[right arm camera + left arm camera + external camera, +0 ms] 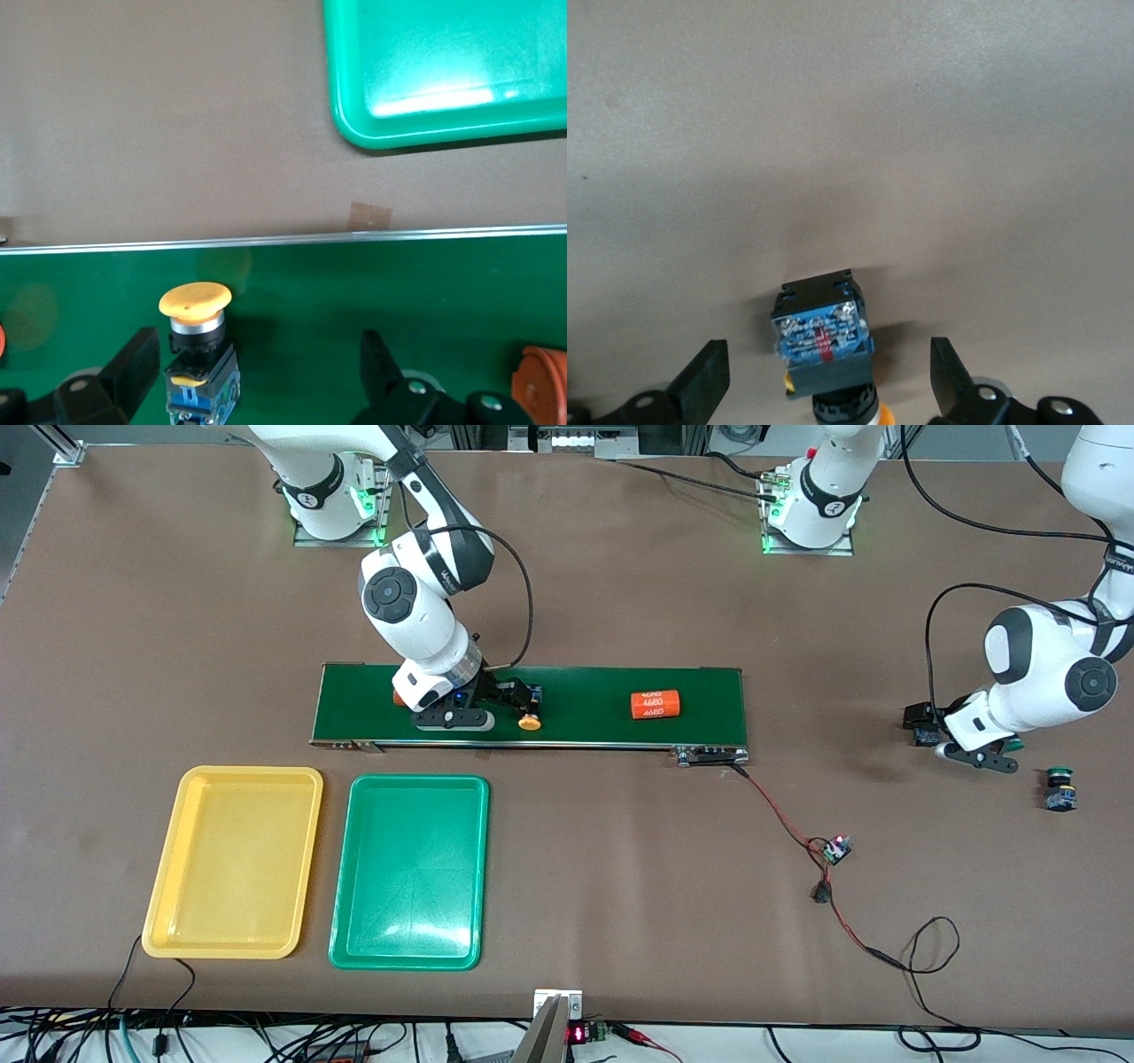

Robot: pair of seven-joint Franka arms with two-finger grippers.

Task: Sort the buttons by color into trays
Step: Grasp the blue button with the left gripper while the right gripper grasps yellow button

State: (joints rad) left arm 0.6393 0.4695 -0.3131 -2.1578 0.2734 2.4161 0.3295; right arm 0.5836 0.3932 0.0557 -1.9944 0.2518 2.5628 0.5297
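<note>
A yellow-capped button (530, 710) lies on its side on the dark-green conveyor belt (585, 691). My right gripper (507, 704) is open around it, low over the belt. In the right wrist view the button (200, 354) lies close to one finger, between the open fingers of my right gripper (257, 372). My left gripper (944, 740) is open, low over the table at the left arm's end, with a black-and-blue button (924, 729) between its fingers. The left wrist view shows that button (822, 336) between the open fingers of my left gripper (829, 381), with a bit of orange at its cap end. A green-capped button (1059, 786) lies nearby. The yellow tray (232, 859) and green tray (409, 868) are empty.
An orange cylinder with white print (656, 705) lies on the belt toward the left arm's end. Another orange cylinder (397, 698) is mostly hidden under my right hand and shows in the right wrist view (542, 381). A red-and-black cable with a small circuit board (834, 850) runs from the belt.
</note>
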